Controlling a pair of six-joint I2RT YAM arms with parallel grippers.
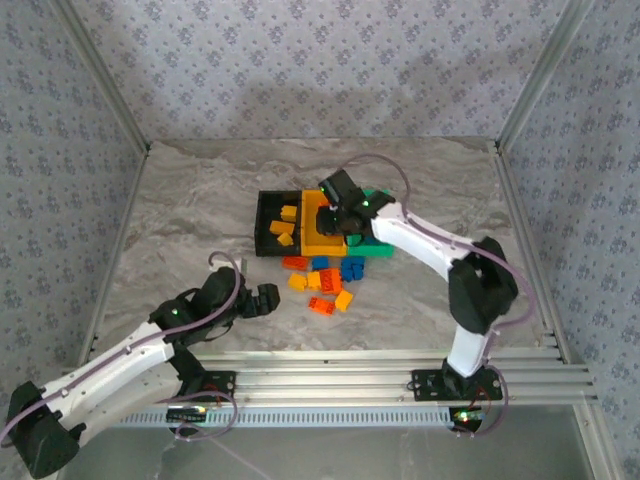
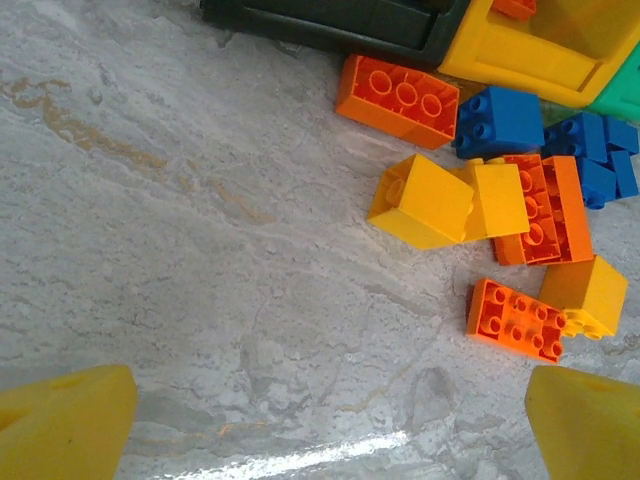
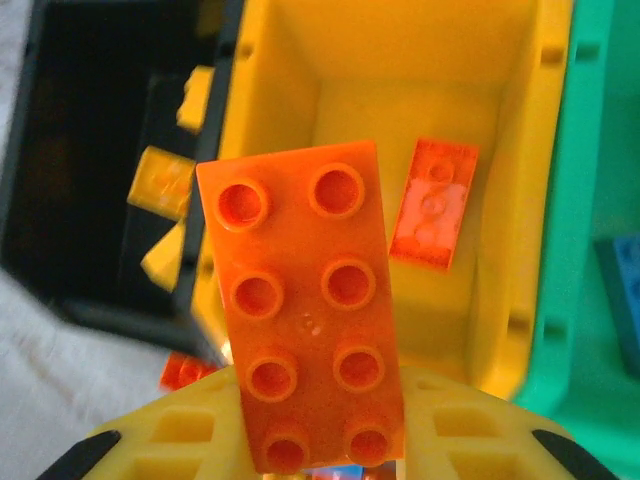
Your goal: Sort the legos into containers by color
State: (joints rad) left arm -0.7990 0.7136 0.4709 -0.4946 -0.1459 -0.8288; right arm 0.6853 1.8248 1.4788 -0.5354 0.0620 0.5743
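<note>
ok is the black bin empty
No, the black bin has several yellow bricks lying inside it, plain in the top view.

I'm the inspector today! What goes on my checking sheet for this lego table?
Surface: grey marbled table, shiny at the near edge.
Job's things: black bin holds yellow bricks; yellow bin holds a flat orange piece; green bin sits beside it; loose legos, orange, yellow and blue, lie in front of the bins.
Clutter: nothing seen.
Grippers: left gripper open, low near the loose legos; right gripper shut on an orange brick above the yellow bin.
Cables: left arm cable and right arm cable each loop above their arm.
Surroundings: patterned walls, metal frame.
</note>
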